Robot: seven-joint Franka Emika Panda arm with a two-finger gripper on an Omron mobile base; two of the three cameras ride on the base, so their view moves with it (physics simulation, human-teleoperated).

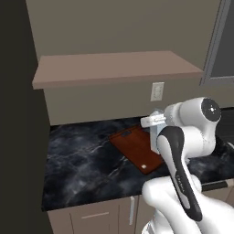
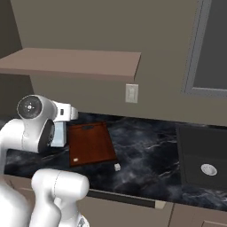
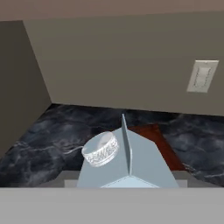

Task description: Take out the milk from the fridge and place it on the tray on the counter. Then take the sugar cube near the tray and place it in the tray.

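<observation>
**Inspector:** Directly under the pincer (image 1: 153,128), the milk (image 2: 58,135) is recorded: a pale carton with a gabled top. In the hand view its ridge and a round ribbed cap (image 3: 100,149) sit hard up against the camera.

**Clerk:** State of the pincer?

**Inspector:** I cannot tell. The fingers are hidden behind the carton and the arm, so neither a clamp on the carton nor a gap can be confirmed. Nor can I tell whether the carton's base rests on anything.

**Clerk:** Is the carton in the tray?

**Inspector:** Not established. The tray (image 2: 91,142), flat and reddish-brown, lies on the counter (image 1: 82,160) just beyond the pincer. From the right base view the carton stands off the tray's left edge; from the left base view it overlaps the tray's right edge. The hand view shows the tray past the carton, further from the pincer.

**Clerk:** Contents of the tray?

**Inspector:** One small pale mark near its front edge, too small to identify.

**Clerk:** The sugar cube?

**Inspector:** The sugar cube (image 2: 117,167) sits on the black marble, outside the tray, just beside its front corner on the side away from the pincer.

**Clerk:** Other containers?

**Inspector:** A dark sink (image 2: 201,146), well apart from the pincer beyond the cube, with a round drain fitting (image 2: 208,169) in its floor.
</observation>
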